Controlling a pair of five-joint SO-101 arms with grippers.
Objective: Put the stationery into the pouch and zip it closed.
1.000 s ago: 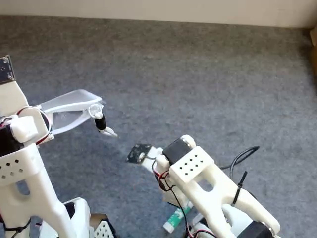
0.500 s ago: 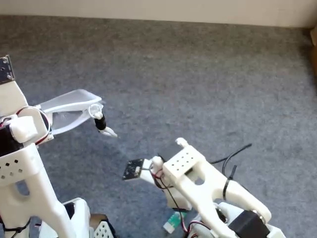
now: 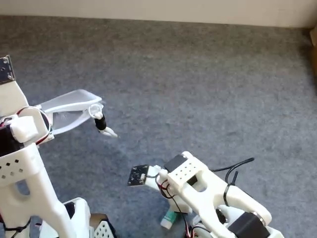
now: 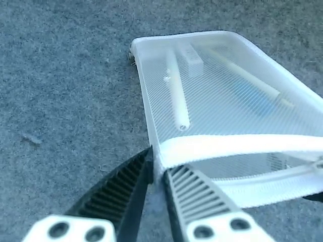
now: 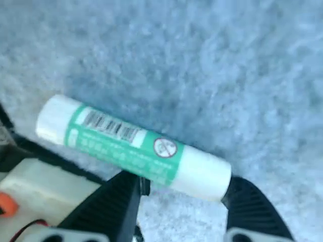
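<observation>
Mesh pouch [image 4: 217, 96] rim pinched by left gripper [image 4: 156, 171]. Right gripper [image 5: 185, 190] open astride glue stick [image 5: 133, 143], well apart from pouch. Pick-up step; next: close, lift.

The right arm [image 3: 208, 191] covers most of the glue stick [image 3: 168, 218], leaving one end in sight. The left arm [image 3: 20, 158] hides the mesh pouch's [image 3: 72, 108] left end; in the left wrist view the pouch is cut off at the edge, its contents hazy pale shapes

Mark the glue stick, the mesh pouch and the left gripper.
glue stick [image 5: 133, 146]: right wrist view, green label mid-body.
mesh pouch [image 4: 212, 113]: left wrist view, mesh side wall.
left gripper [image 4: 158, 164]: left wrist view, between fingertips.
</observation>
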